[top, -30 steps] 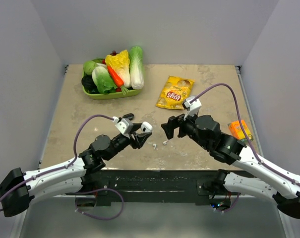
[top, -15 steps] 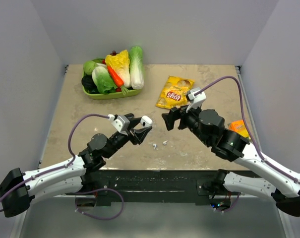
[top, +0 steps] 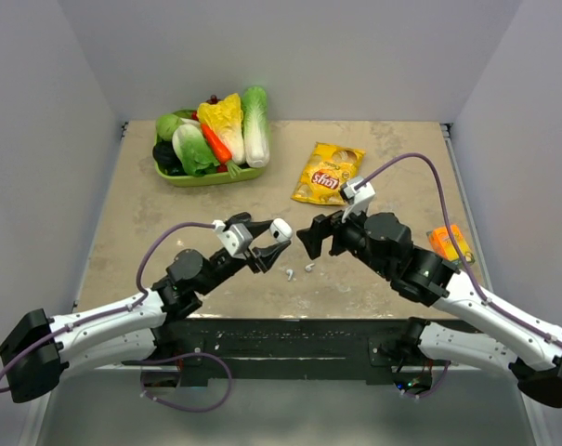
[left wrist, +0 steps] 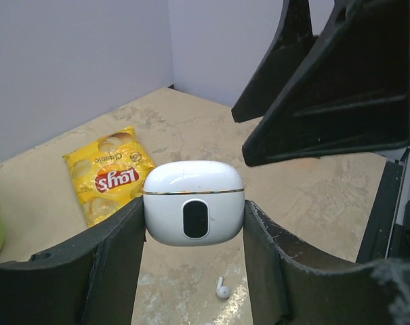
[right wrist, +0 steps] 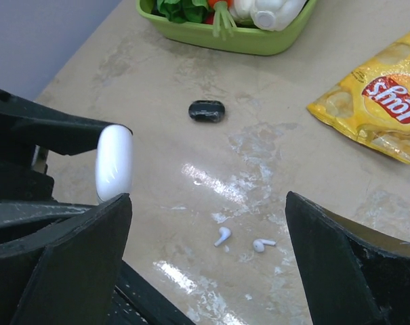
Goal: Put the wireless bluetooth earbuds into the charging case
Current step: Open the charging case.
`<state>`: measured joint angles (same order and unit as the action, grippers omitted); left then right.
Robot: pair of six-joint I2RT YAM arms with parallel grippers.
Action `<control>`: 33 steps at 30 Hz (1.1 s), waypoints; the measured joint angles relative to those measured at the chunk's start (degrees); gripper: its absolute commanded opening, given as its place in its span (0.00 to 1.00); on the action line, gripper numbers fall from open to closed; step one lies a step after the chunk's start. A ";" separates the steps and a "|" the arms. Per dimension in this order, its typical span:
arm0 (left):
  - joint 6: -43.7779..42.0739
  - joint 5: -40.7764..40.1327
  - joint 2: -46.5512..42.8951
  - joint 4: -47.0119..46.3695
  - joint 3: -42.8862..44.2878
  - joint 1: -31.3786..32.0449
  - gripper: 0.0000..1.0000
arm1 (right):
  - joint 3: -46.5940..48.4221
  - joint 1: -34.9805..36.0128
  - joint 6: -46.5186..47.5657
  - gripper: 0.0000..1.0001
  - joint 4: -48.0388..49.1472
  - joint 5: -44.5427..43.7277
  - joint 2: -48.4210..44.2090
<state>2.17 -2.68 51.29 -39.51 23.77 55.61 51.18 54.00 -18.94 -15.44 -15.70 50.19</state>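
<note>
Trouble lies with the lid-shut charging case (left wrist: 194,202) pinched aloft in our left gripper (top: 269,240): if our wide-open, empty right gripper (right wrist: 206,203) pries clumsily, we knock it loose onto the two white earbuds (right wrist: 223,236) lying on the table (top: 169,232) below.

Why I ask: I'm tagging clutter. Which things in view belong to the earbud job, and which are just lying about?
For the job:
white rounded plastic charging case, lid closed, clamped in the left jaws
two small white stemmed earbuds, loose on the beige table

Lying about:
yellow Lay's crisp bag
green tray of toy vegetables
small orange packet
small dark oval object, identity unclear
</note>
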 measured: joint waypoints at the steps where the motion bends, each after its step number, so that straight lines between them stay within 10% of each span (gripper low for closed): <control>1: -0.15 0.37 0.00 -0.59 -0.79 0.00 0.00 | 0.00 0.00 -0.55 0.98 0.09 0.09 -0.11; 33: -4.87 8.87 3.98 -11.47 -5.90 0.42 0.00 | 0.46 0.02 -3.78 0.88 1.70 7.30 4.35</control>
<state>-2.70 6.20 55.27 -50.98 17.87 56.03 51.64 54.02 -22.72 -13.74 -8.40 54.54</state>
